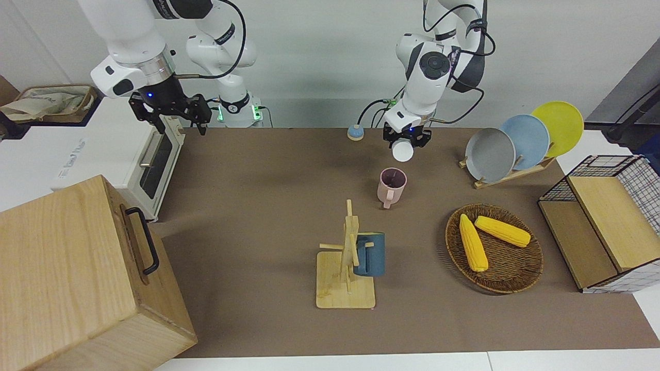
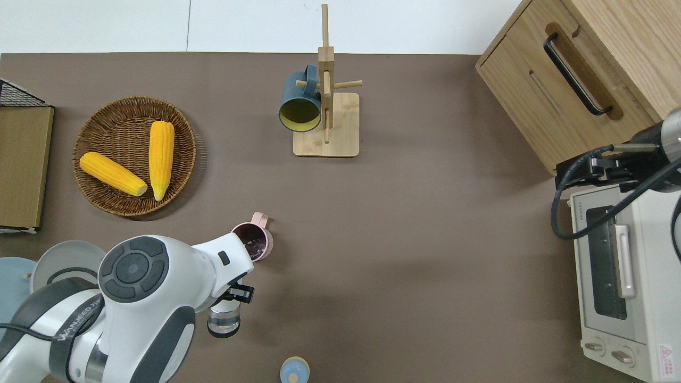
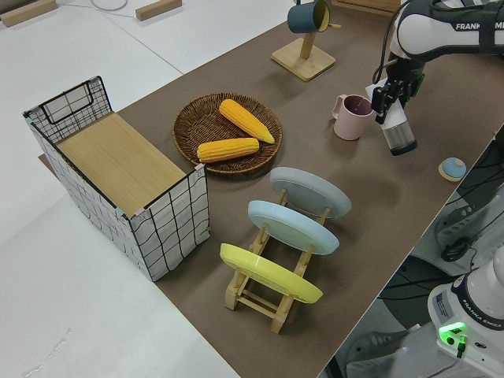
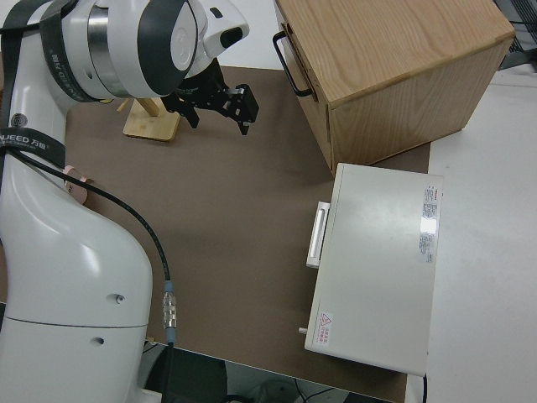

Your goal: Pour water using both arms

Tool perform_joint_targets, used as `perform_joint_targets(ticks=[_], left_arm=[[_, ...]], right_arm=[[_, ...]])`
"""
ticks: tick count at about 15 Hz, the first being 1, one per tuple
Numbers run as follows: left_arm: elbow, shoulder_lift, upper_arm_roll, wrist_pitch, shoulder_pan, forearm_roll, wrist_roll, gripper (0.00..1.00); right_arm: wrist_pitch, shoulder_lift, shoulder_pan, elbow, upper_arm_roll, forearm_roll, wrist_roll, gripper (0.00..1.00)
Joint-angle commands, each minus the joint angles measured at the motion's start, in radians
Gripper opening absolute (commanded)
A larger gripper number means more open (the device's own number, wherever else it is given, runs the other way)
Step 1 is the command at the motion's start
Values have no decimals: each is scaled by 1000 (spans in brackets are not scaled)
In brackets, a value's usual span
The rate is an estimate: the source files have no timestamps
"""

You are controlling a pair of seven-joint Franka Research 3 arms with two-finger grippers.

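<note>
My left gripper (image 1: 407, 138) is shut on a white water bottle with a clear lower part (image 3: 399, 135), near its top. The bottle (image 2: 223, 318) hangs slightly tilted under the fingers, over bare table just nearer to the robots than a pink mug (image 2: 254, 242). The mug (image 1: 393, 185) stands upright with its mouth open, and the bottle does not touch it. A small blue cap (image 1: 355, 133) lies on the table nearer to the robots than the bottle. My right gripper (image 1: 172, 116) is open and holds nothing; that arm is parked.
A wooden mug rack (image 1: 344, 268) carries a dark blue mug (image 1: 370, 253). A wicker basket (image 1: 521, 273) holds two corn cobs. A plate rack (image 1: 510, 172), a wire basket (image 1: 639, 180), a white toaster oven (image 1: 154, 154) and a wooden box (image 1: 77, 278) line the table ends.
</note>
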Motion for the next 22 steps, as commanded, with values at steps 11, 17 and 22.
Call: perform_joint_targets(ticks=[11, 17, 22], left_arm=[[-232, -205, 16, 352, 79, 10, 17, 0], [-21, -126, 19, 357, 278, 116, 23, 0], [234, 26, 19, 357, 396, 114, 104, 0]], right_arm=[[0, -7, -16, -5, 7, 13, -22, 992], [1, -7, -16, -5, 7, 13, -22, 992], [0, -7, -16, -5, 7, 13, -20, 992]])
